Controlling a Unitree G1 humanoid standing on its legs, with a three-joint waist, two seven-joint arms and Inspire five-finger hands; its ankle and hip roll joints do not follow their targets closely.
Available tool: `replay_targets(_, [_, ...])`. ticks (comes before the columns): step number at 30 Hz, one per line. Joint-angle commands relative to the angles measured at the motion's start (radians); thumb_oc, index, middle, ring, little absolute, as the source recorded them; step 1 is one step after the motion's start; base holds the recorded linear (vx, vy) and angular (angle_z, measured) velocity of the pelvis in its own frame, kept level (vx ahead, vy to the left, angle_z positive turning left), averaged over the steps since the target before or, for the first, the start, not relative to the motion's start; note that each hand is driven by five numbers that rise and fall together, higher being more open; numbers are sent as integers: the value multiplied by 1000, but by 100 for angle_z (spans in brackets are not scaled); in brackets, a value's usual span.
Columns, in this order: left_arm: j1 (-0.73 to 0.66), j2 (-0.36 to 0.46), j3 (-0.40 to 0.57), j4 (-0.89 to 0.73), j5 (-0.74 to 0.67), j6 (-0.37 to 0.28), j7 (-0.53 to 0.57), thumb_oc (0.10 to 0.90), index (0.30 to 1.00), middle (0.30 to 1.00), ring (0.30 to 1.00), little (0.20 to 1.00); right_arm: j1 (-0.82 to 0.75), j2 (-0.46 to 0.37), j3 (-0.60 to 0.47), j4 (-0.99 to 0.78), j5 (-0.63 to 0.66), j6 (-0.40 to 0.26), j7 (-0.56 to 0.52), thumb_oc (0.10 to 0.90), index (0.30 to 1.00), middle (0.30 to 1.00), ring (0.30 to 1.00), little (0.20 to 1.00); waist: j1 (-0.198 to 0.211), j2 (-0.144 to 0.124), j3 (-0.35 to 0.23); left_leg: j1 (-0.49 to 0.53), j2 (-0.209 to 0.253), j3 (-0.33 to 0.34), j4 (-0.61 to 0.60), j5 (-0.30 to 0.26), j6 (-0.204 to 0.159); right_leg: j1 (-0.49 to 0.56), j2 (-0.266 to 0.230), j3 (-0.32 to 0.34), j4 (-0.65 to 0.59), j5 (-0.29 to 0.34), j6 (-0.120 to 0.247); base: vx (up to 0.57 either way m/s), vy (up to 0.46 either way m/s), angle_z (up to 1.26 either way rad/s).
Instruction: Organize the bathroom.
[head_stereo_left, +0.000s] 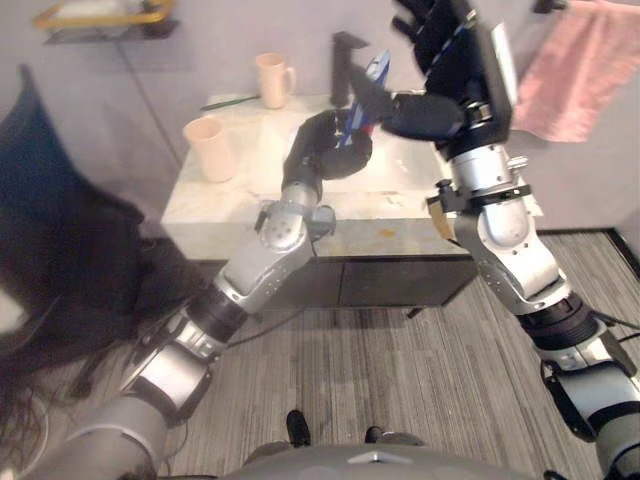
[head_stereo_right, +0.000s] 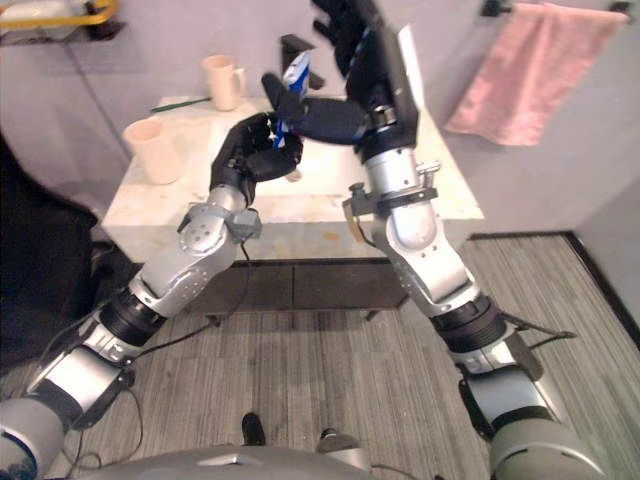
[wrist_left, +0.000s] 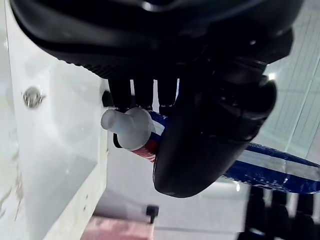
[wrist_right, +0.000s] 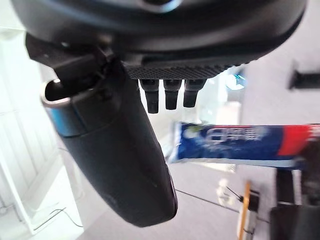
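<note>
- L hand (head_stereo_right: 255, 150): raised over the vanity; fingers and thumb curled round the blue, white and red toothpaste tube (wrist_left: 280, 167), gripped near its white cap end (wrist_left: 127, 127), as seen in the left wrist view.
- R hand (head_stereo_right: 345, 105): held up just beside the L hand, fingers straight and spread upward, thumb stretched toward the tube; nothing gripped. In the right wrist view the tube is seen past the fingertips, apart from them.
- Tube: kept in the air above the white marble-look vanity top (head_stereo_left: 300, 195), between the two hands; flat tail pointed up toward the R hand.
- Dark tap (head_stereo_left: 345, 60) seen just behind the hands, at the back of the counter.
- Two pale peach cups on the counter: one near the front L corner (head_stereo_left: 212, 148), one w/ handle at the back (head_stereo_left: 273, 80); well apart.
- Green toothbrush (head_stereo_left: 230, 101) laid flat beside the back cup.
- Pink towel (head_stereo_left: 575, 70) hung on a wall bar, far R.
- Yellow-edged shelf (head_stereo_left: 100, 18) on the wall, upper L.
</note>
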Motion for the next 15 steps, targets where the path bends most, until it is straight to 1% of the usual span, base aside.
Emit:
replay_targets(1, [-112,-12,49,39,113,-184,-45,400,300,300,300,300,-143,38,-52,57,47,-50,37,800,900,900,900,900,8,-37,-75,92,-9,35,1,-129,-45,-60,-8,-17,63,-85,46,23,9,27])
replay_targets(3, [-108,-11,46,46,115,-188,-44,400,300,300,300,300,-142,45,-47,60,54,-46,44,800,900,900,900,900,11,-37,-75,94,-10,36,1,-130,-43,-60,-9,-19,67,-86,48,26,16,27])
replay_targets(8, [-97,-14,50,69,136,-189,-49,400,300,300,300,300,-127,61,-62,30,-2,-31,10,800,900,900,900,900,8,-36,-71,104,-12,39,-1,-137,-38,-60,-11,-15,78,-92,52,30,13,10])
replay_targets(15, [-89,-12,60,87,137,-190,-61,400,300,300,300,300,-101,69,-87,-10,9,-28,40,800,900,900,900,900,-5,-29,-67,115,-15,47,-1,-147,-33,-67,-12,0,85,-92,59,8,9,-5])
